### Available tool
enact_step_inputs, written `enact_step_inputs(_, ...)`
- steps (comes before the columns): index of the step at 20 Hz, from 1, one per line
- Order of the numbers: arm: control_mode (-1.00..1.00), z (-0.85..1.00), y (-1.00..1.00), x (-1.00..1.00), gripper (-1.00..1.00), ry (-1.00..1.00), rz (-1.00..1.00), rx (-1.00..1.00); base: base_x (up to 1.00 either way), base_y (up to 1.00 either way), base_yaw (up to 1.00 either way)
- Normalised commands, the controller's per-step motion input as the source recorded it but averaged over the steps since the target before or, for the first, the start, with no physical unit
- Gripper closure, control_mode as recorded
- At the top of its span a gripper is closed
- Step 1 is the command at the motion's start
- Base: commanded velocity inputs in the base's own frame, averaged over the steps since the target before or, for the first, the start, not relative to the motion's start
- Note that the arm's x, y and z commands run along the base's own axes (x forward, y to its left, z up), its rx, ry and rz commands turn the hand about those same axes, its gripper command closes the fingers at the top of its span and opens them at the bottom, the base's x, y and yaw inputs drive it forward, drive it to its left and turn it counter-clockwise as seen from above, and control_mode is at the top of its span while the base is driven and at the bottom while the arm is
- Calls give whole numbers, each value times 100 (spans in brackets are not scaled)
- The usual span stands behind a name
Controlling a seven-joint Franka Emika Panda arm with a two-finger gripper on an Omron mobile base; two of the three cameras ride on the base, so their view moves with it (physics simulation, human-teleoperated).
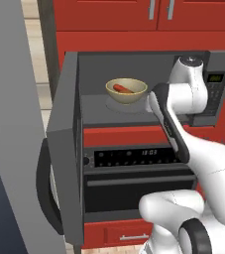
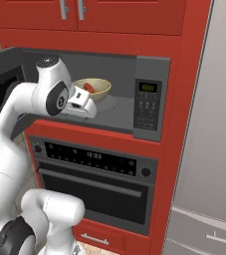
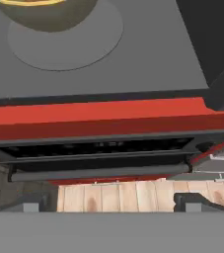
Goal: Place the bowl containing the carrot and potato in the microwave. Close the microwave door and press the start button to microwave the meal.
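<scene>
The microwave [image 1: 134, 106], a wide grey box built into red cabinets [image 2: 114, 15], stands with its cavity exposed, the keypad [image 2: 147, 107] with its green display on the right-hand side. The microwave door [image 1: 67, 149] is swung fully open to the left, its dark bar handle [image 1: 44, 193] curving off the outer face. Below sits an oven [image 2: 94, 182] with a horizontal bar handle and a lit clock.

Inside the cavity, the olive-yellow bowl [image 1: 126, 91] rests on the round grey turntable [image 3: 64, 44], toward the back. It holds the carrot [image 1: 122, 89], an orange-red stick lying across the tan interior; the potato cannot be made out from these angles. From the hand camera, the bowl's underside and yellow rim show at the top edge, with the turntable disc spreading beneath it.

The white arm reaches up in front of the microwave's opening, and the pincer [image 3: 111, 202] hangs just outside the cavity's front lip, its two dark fingertips [image 3: 195, 201] spread wide with nothing between them, apart from the bowl.
</scene>
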Motion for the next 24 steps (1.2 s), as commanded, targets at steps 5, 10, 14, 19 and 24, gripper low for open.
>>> enact_step_inputs(5, -100, 0, 30, -100, -100, 1, 45, -35, 0, 0, 0)
enact_step_inputs(10, -100, 0, 29, -97, -100, -7, 40, -17, 0, 0, 0)
enact_step_inputs(14, -100, 1, 13, -79, -100, -19, 33, -1, 0, 0, 0)
enact_step_inputs(19, -100, 25, 21, -66, -100, -10, 21, -3, 0, 0, 0)
enact_step_inputs(24, -100, 47, 51, -41, -100, 0, 13, -11, 0, 0, 0)
